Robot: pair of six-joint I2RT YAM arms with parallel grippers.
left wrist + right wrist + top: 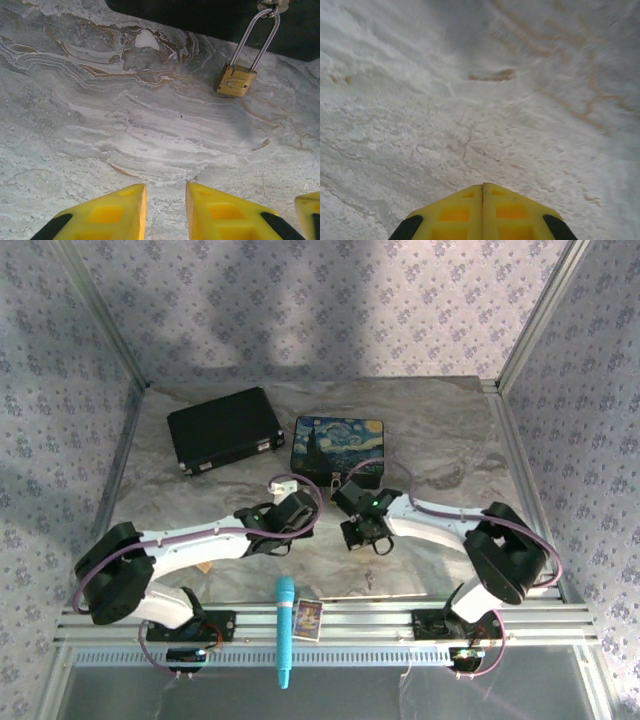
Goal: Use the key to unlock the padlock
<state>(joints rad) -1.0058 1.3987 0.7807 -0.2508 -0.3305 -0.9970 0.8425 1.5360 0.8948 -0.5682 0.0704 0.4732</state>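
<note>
My left end effector (165,210) is open a little, with nothing in it, low over the desk (100,125). The padlock (235,80) lies just ahead on the right, with its loop hooked to the painted box (338,445). My right end effector (482,200) is pressed shut. I think this is the reaching step. Next I must open my right end effector and pick up the key.
</note>
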